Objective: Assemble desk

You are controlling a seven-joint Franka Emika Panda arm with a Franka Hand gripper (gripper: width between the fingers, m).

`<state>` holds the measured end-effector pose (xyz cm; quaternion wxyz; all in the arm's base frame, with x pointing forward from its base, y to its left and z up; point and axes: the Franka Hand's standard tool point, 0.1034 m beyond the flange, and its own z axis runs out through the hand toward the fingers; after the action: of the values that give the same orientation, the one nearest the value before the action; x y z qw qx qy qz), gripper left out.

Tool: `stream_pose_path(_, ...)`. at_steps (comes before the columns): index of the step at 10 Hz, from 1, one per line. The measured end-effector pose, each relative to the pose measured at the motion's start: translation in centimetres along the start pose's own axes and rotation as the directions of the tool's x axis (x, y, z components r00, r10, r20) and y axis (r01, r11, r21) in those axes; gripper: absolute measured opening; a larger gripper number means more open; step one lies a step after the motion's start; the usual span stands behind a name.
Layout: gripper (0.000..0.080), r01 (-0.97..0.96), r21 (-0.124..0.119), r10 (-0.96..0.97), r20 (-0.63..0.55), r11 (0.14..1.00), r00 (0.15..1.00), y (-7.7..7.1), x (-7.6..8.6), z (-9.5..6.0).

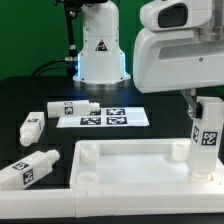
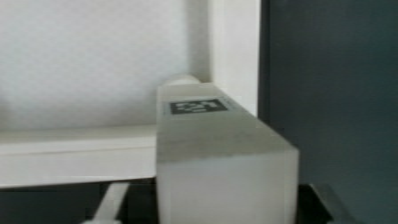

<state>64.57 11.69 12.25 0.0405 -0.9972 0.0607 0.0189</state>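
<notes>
**Desk leg stood at corner of desk top.** An upright leg point(image 1: 208, 135) is seen at the near corner of the desk top point(image 1: 130, 165) on the exterior view's right. Its long axis is vertical, its lower end is set at the corner hole, and a tagged face is turned to the camera. The desk top is laid flat on the black table point(image 1: 30, 90), rim up, its long axis running across the exterior view. The robot's hand point(image 1: 198, 100) is clamped on the leg's upper end.

In the wrist view the upright leg point(image 2: 222, 160) is shown from above against the desk top point(image 2: 89, 70).

Off the desk top's other end, three legs are lying on their sides:
- the nearest loose leg point(image 1: 25, 170), angled
- the middle loose leg point(image 1: 30, 125), angled
- the farthest loose leg point(image 1: 75, 108), roughly parallel to the desk top's long edge

The marker board point(image 1: 100, 118) is seen behind the desk top.
</notes>
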Motion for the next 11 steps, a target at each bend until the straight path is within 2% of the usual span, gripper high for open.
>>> stream_pose_path(2,0.0297,-0.151,0.002,0.15,-0.058,0.989,0.987,0.0,-0.1,0.1)
stream_pose_path(3,0.0297,-0.312,0.018,0.312,-0.073,0.95,0.947,-0.1,-0.5,0.0)
stream_pose_path(5,0.0297,-0.609,0.084,0.615,-0.077,0.789,0.785,0.3,-0.8,0.1)
stream_pose_path(8,0.0294,-0.727,0.098,0.734,-0.055,0.679,0.677,0.3,-0.8,0.1)
stream_pose_path(10,0.0294,-0.848,0.132,0.855,0.006,0.513,0.518,1.0,-0.5,0.2)
stream_pose_path(11,0.0294,-0.947,0.137,0.951,0.07,0.291,0.302,1.1,-0.4,0.2)
